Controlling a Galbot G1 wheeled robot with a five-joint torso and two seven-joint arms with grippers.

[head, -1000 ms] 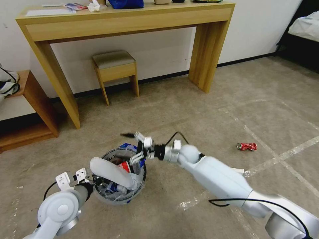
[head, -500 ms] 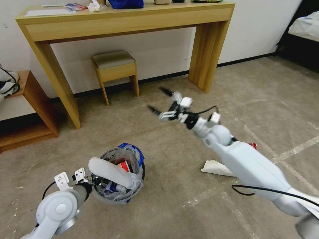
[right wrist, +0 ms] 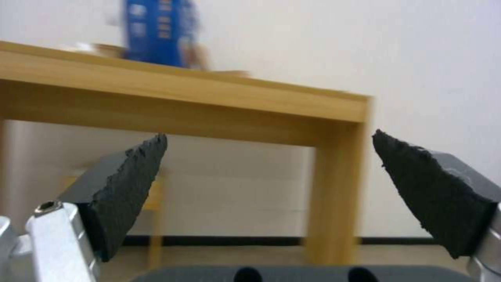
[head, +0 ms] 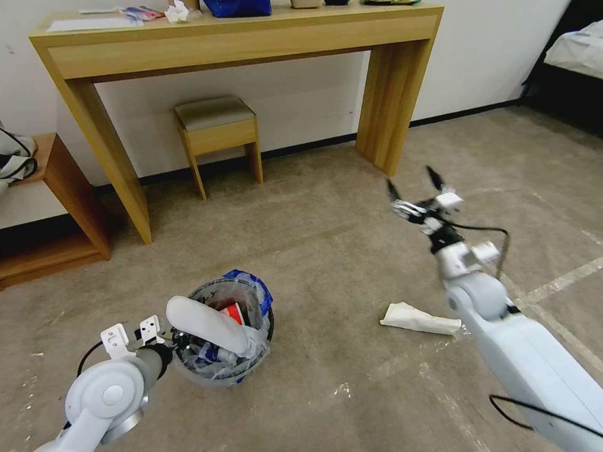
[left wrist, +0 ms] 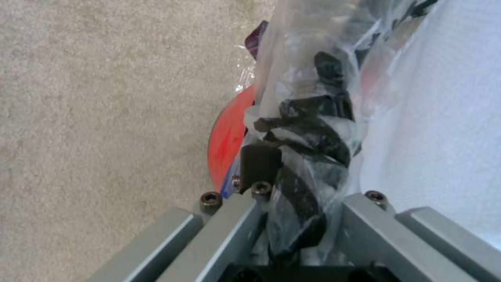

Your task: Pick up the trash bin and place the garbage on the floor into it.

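Your right gripper [head: 414,183] stands raised in the air, its two black wedge-shaped pads spread wide with nothing between them, pointing toward the pale wooden console table [head: 251,37] against the white wall; in the right wrist view the same gripper [right wrist: 269,176] frames the table leg through its gap. Below and near that arm, a flat white slipper [head: 419,319] lies on the beige short-pile carpet floor [head: 326,207], close to a pale tape line. Your left gripper [head: 169,344] sits low at the robot's left, clamped on the lined rim of the small round pale trash bin [head: 223,336]; in the left wrist view the left gripper [left wrist: 292,219] has its fingers closed on the bunched clear plastic bag with black print, something red showing just beside. Inside the bin a white slipper [head: 207,323] lies slanted across the mouth, over a red-and-white carton [head: 233,312]. A small wooden stool [head: 218,135] stands under the table, well apart from the work. Assessment: the bin is held and part-filled; the step in hand is collecting the remaining litter. The next move calls for you to bring the open right gripper down over the slipper on the carpet and close on an edge, since it lies flat.
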